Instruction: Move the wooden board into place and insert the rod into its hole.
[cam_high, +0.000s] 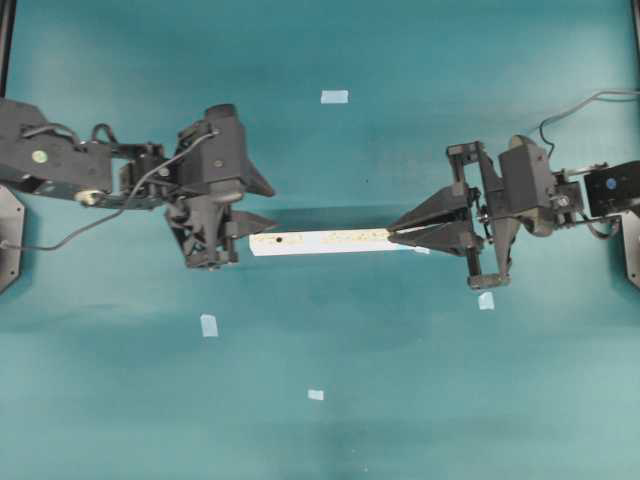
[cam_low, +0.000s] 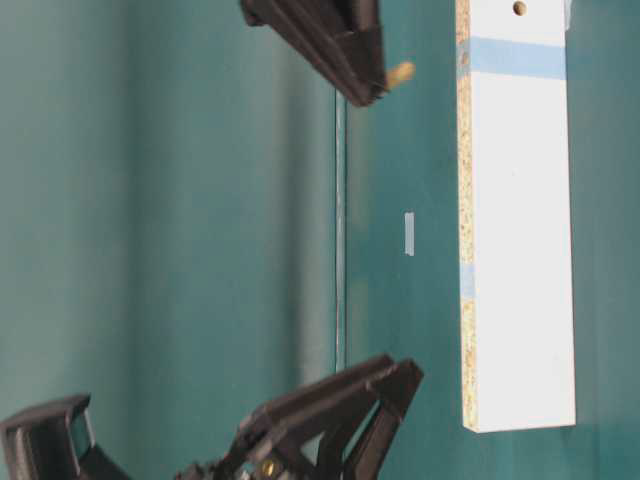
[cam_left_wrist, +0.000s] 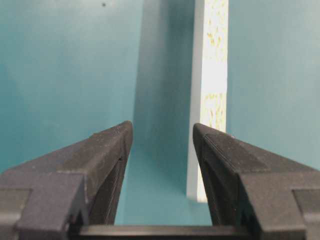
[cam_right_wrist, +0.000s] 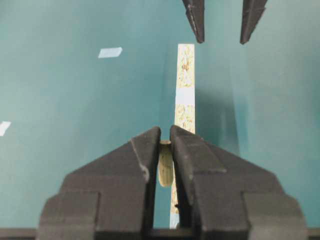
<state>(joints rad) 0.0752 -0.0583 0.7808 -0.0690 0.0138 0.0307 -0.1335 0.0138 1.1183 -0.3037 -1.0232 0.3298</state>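
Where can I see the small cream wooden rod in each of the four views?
Overhead: not discernible, hidden at the right gripper.
Table-level: small cream wooden rod at the top, poking from the fingers.
Left wrist: not in view.
Right wrist: lower centre, pinched between the fingers.
Shared landmark: the long pale speckled wooden board.

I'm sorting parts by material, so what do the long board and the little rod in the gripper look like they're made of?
The wooden board looks like particleboard: a speckled, chip-flecked edge beside smooth, matte white faces, probably laminate, with pale blue bands across it. The rod looks like bare, unfinished wood, cream-beige and dull, though too little shows between the right gripper's fingers to be sure.
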